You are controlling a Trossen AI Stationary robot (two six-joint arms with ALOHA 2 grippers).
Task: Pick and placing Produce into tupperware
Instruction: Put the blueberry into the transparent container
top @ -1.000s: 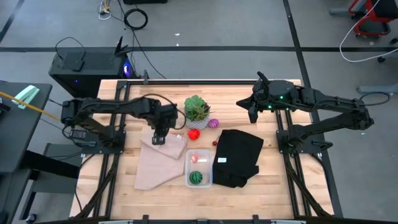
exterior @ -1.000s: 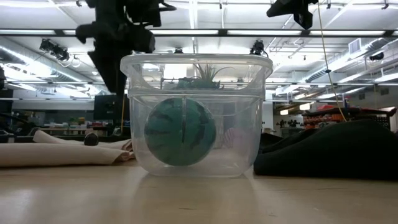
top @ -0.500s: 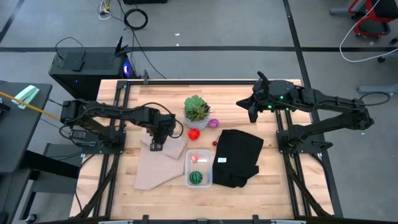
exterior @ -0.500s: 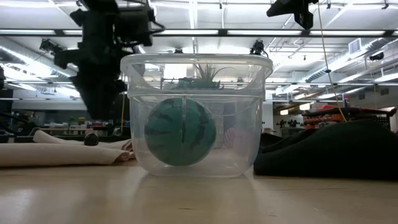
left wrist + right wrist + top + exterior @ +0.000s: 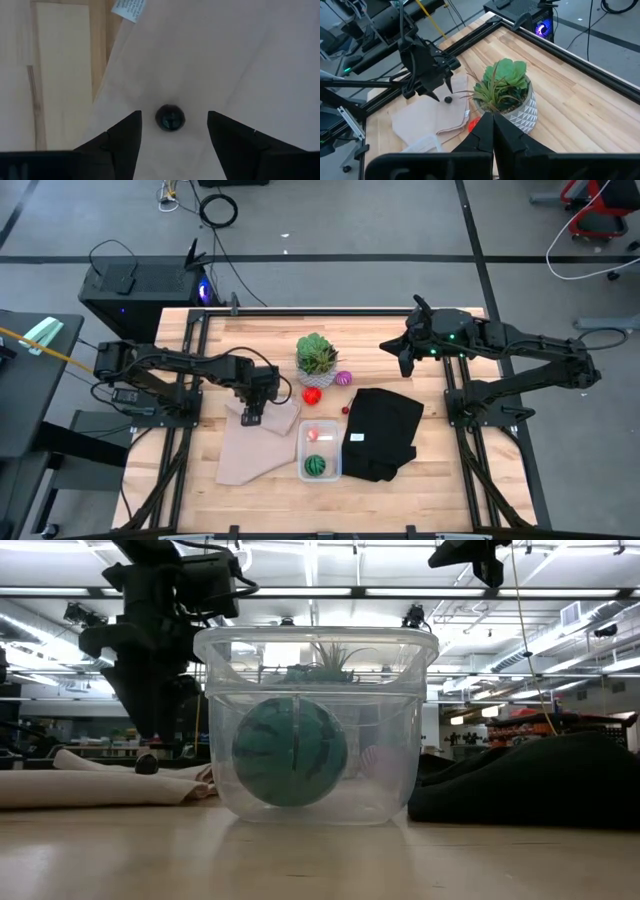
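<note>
My left gripper [image 5: 173, 116] is open and points down over the tan cloth [image 5: 262, 442]. Its fingers stand on either side of a tiny dark ball [image 5: 170, 118] that lies on the cloth, also seen as the dark ball [image 5: 448, 99]; they do not touch it. The clear tupperware [image 5: 320, 450] holds the dark green striped ball [image 5: 290, 752] and a pink-red piece [image 5: 318, 433]. A red piece [image 5: 312, 394], the magenta striped ball [image 5: 344, 378] and a tiny dark red piece [image 5: 345, 409] lie on the wood. My right gripper [image 5: 492, 125] is shut and waits high near the far right.
A spiky green plant in a white pot [image 5: 317, 358] stands just behind the red piece. A black cloth [image 5: 385, 432] lies right of the tupperware. The tan cloth carries a white label [image 5: 128, 7] at one edge. Bare wood shows along the table's near edge [image 5: 330, 505].
My left gripper has moved toward the near edge and a little leftward, and has come down over the tan cloth until its fingers stand around the tiny dark ball. The produce, the tupperware and the right arm have kept still.
</note>
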